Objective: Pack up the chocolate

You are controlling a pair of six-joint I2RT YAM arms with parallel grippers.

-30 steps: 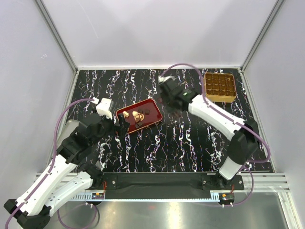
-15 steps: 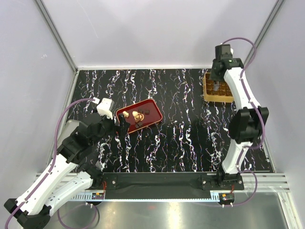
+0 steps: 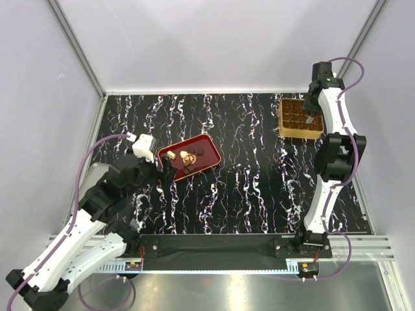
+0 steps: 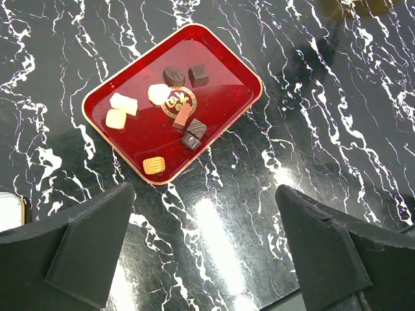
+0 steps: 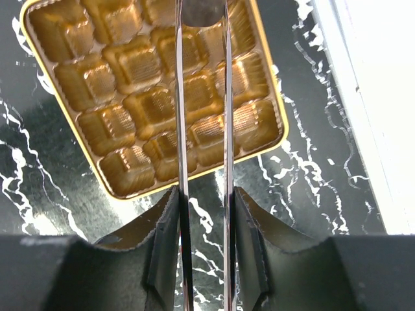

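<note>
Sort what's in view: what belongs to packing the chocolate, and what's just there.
For the job:
chocolates on the red tray
golden compartment box
right end effector over it, gripping a dark piece
left end effector, open

Just there:
black marbled table
white walls

Log, remote station: I see a gold-rimmed red tray (image 3: 213, 157) lying at an angle on the black, white-veined table (image 3: 259, 188), left of centre. A round gold emblem (image 4: 170, 103) is printed near its middle. A square golden box (image 3: 292, 120) with a grid of moulded compartments sits near the far right corner, well apart from the tray. White walls (image 3: 214, 45) close in three sides
</note>
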